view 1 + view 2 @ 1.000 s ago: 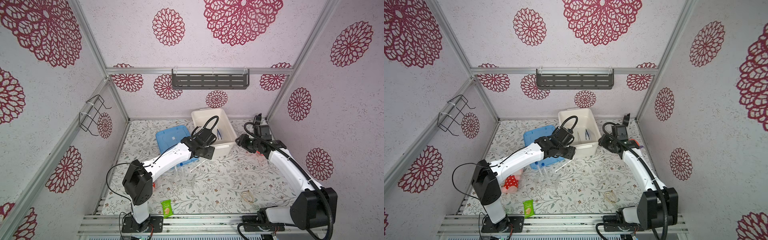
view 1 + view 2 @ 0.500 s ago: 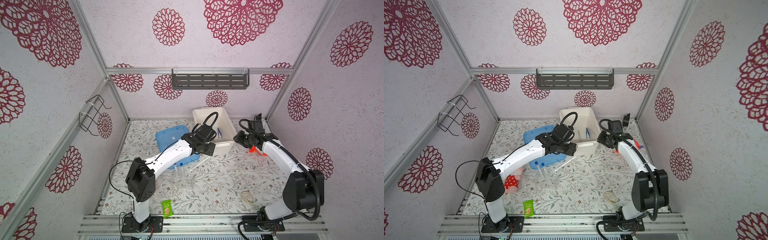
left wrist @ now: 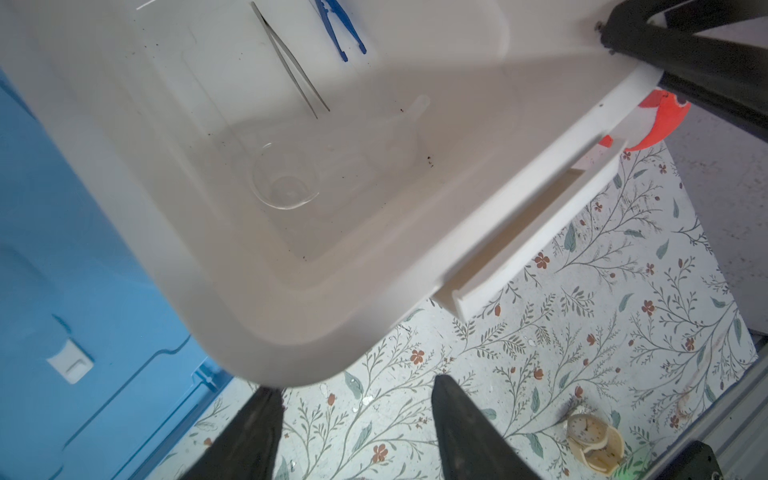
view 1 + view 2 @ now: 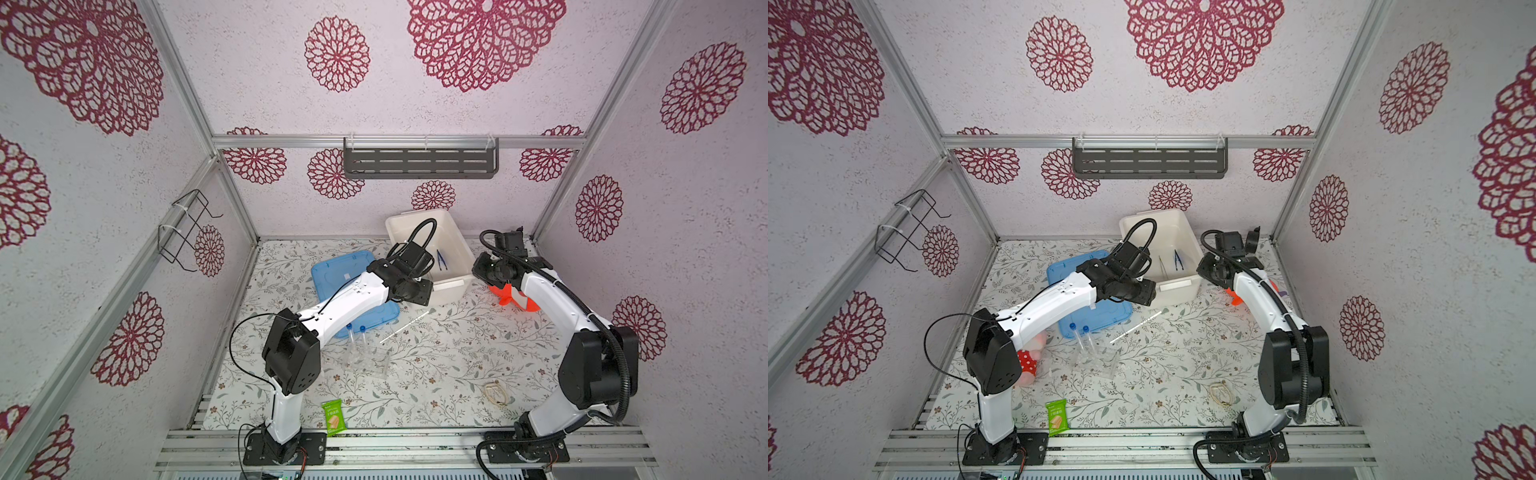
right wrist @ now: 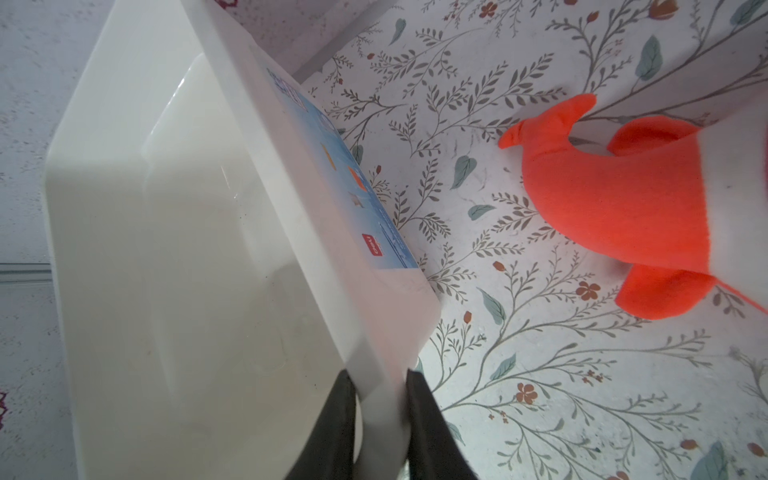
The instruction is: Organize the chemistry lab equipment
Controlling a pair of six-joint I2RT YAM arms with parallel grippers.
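Overhead pair, wrist close-ups at bin (image 5: 174,249)

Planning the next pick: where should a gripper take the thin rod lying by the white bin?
Likely the thin rod at mid-length, from above, jaws across its diagonal line: it lies flat on the table, so only its narrow width can be pinched.

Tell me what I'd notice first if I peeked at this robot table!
Probably the bright orange plush toy lying on the flowery table, just right of the white bin. The bin sits at the back with dark blue tweezers and metal tweezers inside, and the right gripper pinches its rim. A big blue lid lies flat on its left.
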